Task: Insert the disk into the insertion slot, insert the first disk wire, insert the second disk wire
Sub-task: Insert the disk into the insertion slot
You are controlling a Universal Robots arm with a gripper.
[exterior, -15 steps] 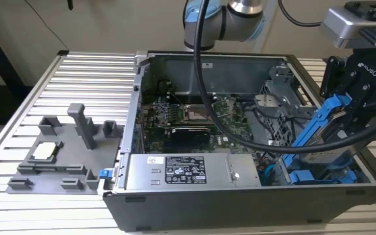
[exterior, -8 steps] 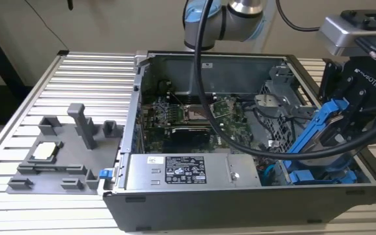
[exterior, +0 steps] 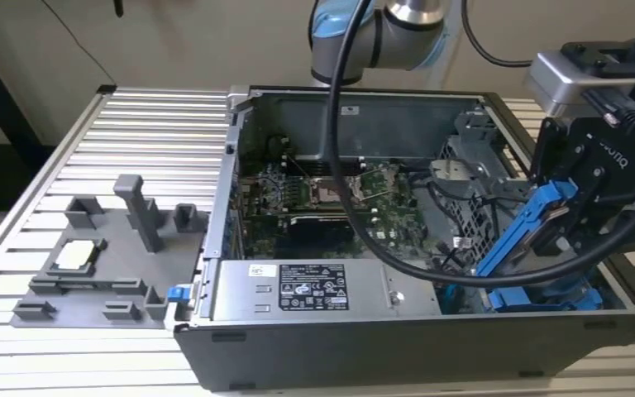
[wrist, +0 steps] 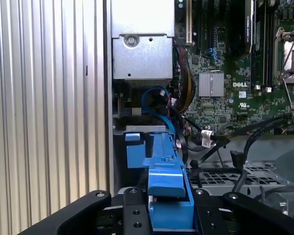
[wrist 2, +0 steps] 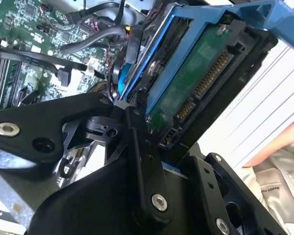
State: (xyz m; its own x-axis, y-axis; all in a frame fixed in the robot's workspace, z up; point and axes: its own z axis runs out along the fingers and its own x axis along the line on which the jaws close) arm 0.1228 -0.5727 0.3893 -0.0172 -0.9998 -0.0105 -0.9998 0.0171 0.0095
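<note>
The claw (exterior: 565, 223) grips the tilted disk (exterior: 527, 227) over the insertion slot (wrist: 137, 129) (black cables (wrist: 245, 142) just beside), so it could jam askew or snag them.

Smooth bright-blue plastic framing the disk (wrist 2: 196, 83); matt black metal on the gripper (wrist: 169, 210); ribbed, silvery metal across the table (exterior: 130, 124); dull dark-grey metal on the computer case (exterior: 406, 339).

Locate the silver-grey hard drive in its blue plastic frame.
Exterior view's right: the silver-grey hard drive in its blue plastic frame sits tilted in the black gripper, above the right end of the open dark-grey computer case.
</note>
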